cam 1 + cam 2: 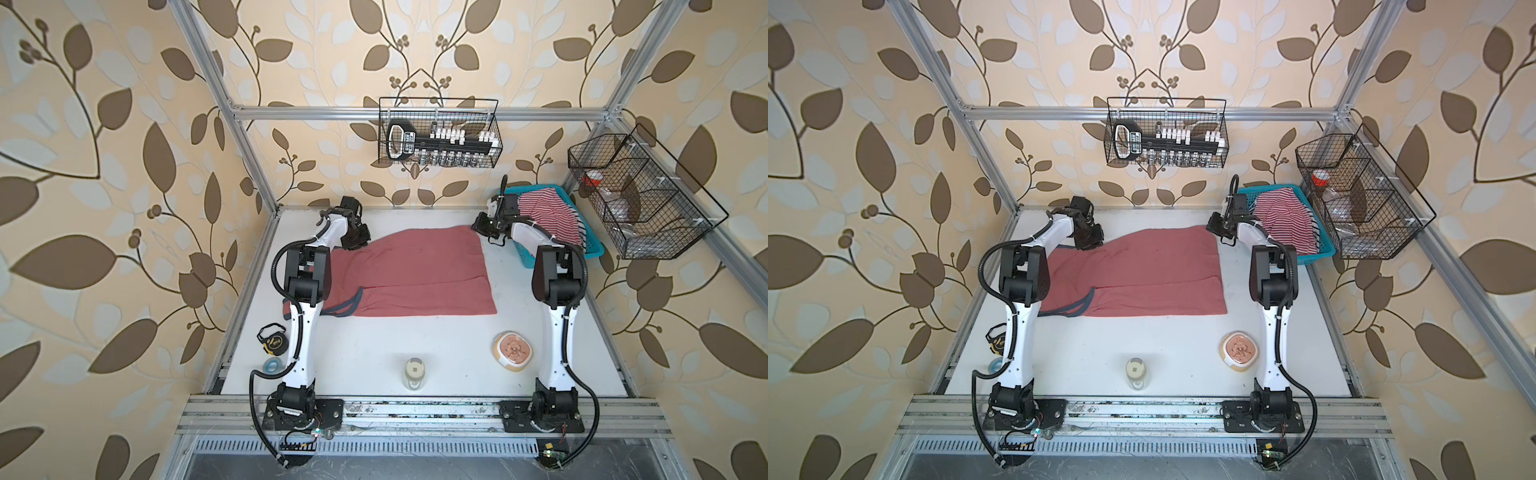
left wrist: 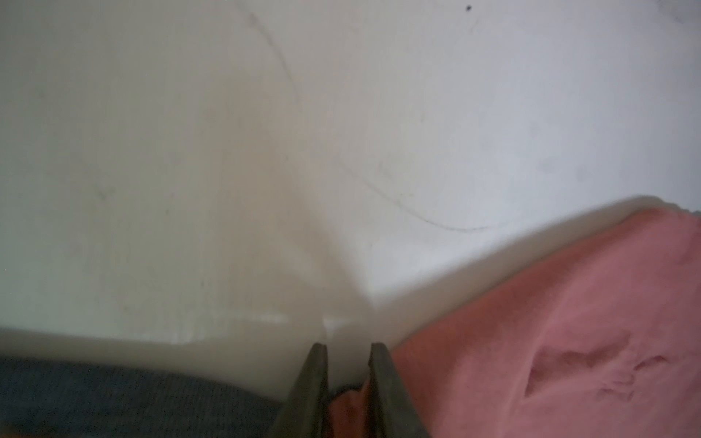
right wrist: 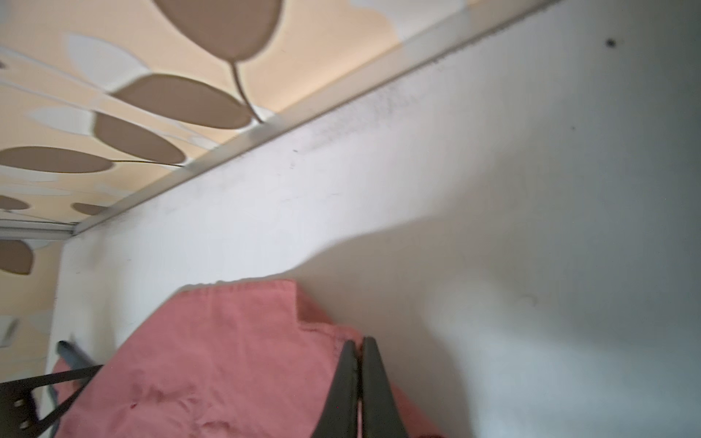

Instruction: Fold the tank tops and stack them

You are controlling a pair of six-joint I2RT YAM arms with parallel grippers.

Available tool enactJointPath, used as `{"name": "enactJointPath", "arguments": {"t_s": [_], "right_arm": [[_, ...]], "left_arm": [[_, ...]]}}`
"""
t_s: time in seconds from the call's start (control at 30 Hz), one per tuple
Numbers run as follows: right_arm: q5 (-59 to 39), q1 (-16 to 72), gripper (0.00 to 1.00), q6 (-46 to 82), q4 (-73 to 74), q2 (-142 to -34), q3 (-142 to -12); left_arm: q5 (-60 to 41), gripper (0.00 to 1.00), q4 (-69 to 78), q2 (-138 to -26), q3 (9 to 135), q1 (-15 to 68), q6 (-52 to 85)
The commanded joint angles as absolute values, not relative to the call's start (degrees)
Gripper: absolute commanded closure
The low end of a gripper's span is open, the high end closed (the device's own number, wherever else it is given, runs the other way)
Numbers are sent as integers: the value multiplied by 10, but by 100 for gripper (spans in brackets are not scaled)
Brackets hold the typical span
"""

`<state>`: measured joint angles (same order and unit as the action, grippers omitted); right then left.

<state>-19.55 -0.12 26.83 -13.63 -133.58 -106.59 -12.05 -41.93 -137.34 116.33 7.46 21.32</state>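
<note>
My left gripper [image 2: 349,347], at far left, is opening at the far left edge of the brick-red tank top [image 1: 415,274], jaws slightly apart. The top is lying spread across the far half of the table [image 1: 374,353]. My right gripper [image 3: 358,339], jaws pressed together, is gripping its far right corner. The striped tank top [image 1: 548,212] is lying heaped in the blue basket [image 1: 524,253] at far right

One tank top [image 1: 415,270] on table [image 1: 374,353], other tank top [image 1: 548,212] in far-right basket [image 1: 524,253]
</note>
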Motion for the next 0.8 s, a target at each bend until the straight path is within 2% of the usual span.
{"name": "enactJointPath", "arguments": {"t_s": [0.0, 0.23, 0.37, 0.77], "right_arm": [[-257, -3, 100, 278, -51, -1288, -1022], [-300, 0, 100, 233, -31, -1205, -916], [-305, 6, 100, 165, -95, -1155, -878], [-311, 20, 100, 52, -285, -1054, -756]], "left_arm": [[-138, 72, -436, -1308, 1127, 78, 211], [-132, 65, -453, -1255, 1099, 78, 198], [-127, 60, -451, -1246, 1107, 78, 195], [-113, 55, -485, -1381, 1302, 78, 193]]}}
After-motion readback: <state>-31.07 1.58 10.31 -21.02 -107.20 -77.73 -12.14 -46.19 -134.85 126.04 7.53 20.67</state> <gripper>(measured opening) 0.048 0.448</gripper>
